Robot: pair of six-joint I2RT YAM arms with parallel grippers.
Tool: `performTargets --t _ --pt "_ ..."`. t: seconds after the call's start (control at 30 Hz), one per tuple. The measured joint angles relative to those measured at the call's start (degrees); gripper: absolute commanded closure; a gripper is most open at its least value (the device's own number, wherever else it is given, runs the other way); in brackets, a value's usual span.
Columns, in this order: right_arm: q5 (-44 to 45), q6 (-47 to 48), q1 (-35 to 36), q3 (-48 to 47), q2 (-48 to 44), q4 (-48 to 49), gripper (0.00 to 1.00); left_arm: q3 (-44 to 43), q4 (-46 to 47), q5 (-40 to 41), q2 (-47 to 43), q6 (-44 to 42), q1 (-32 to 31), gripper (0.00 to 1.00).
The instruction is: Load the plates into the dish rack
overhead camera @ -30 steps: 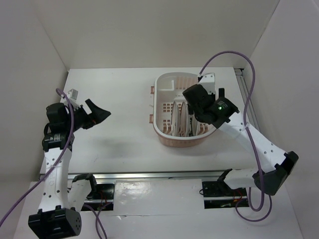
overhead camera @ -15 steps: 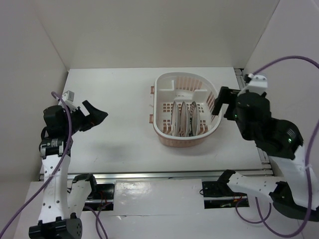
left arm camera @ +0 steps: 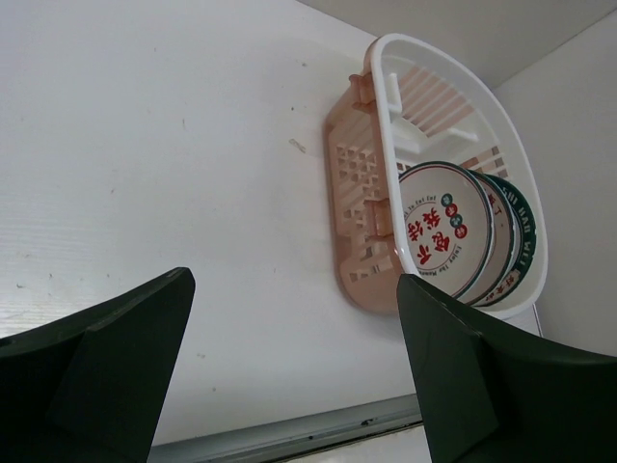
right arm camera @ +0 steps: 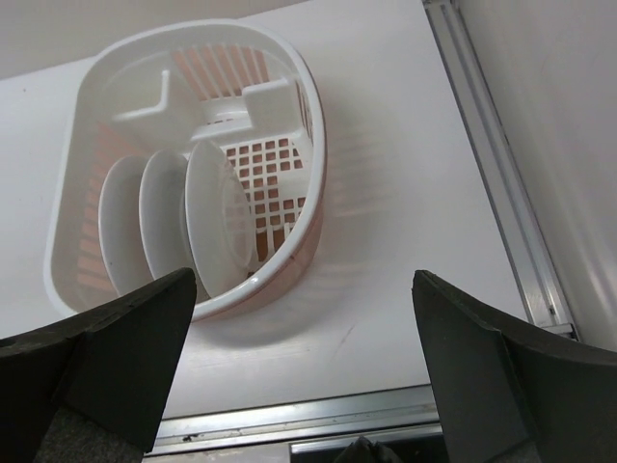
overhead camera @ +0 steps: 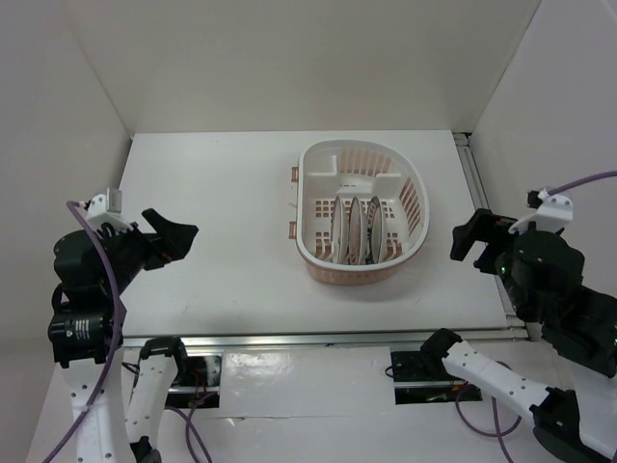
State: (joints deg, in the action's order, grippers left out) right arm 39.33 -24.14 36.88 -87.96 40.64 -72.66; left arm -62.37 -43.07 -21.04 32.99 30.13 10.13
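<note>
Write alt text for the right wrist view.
Three white plates stand on edge, side by side, inside an oval white and pink dish rack on a white table. The dark fingers of the open, empty right gripper frame the bottom corners.

Arms: white links [overhead camera: 93, 405] w/ bulky black joints [overhead camera: 82, 333]. Purple cables [overhead camera: 590, 179] loop off each. Fingers [left arm camera: 453, 371] matte black, wedge-shaped.

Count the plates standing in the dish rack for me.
3 small round white plates, all standing on edge in the oval white-and-pink plastic rack: the plate nearest the left arm, the middle plate, the plate nearest the right arm. None seems hidden.
</note>
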Motion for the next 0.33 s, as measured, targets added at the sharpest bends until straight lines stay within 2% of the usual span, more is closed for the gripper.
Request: performTargets --t 0.33 --pt "-2.67 1.29 -2.86 -1.25 -2.10 -0.31 0.00 -2.14 -3.82 3.52 -0.59 -0.02 -2.01 0.00"
